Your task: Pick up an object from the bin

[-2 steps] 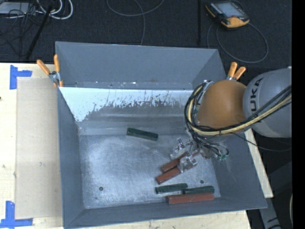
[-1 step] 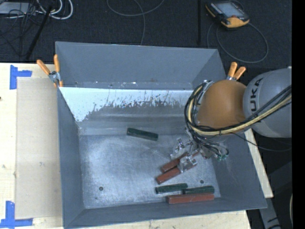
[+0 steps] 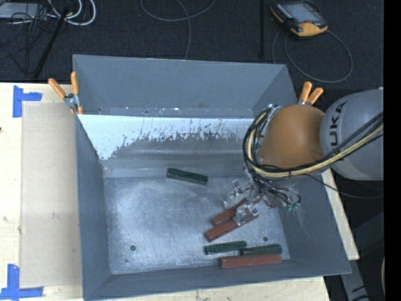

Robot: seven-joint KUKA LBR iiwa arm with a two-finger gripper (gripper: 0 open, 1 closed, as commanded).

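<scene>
Down in the lower right part of the grey bin (image 3: 175, 93), the gripper (image 3: 245, 204) sits low over the floor, under the arm's rounded orange cover (image 3: 291, 137) and its loop of cables (image 3: 250, 144). Its metal tip is right at the upper right end of a short brown bar (image 3: 224, 217), which lies slanted, rising toward the right. Whether the gripper is open or closed, and whether it has hold of this bar, I cannot tell; the tip and the bar's end overlap in the view.

Just below and left of the short one lies a long brown bar (image 3: 218, 232), slanted the same way and close against it. Near the bin's lower edge, two dark green bars lie end to end, the left green bar (image 3: 225, 248) and the right green bar (image 3: 263, 250), with a reddish bar (image 3: 250, 261) just beneath them. A lone green bar (image 3: 187, 177) lies well apart, toward the middle of the floor, left of the gripper.
</scene>
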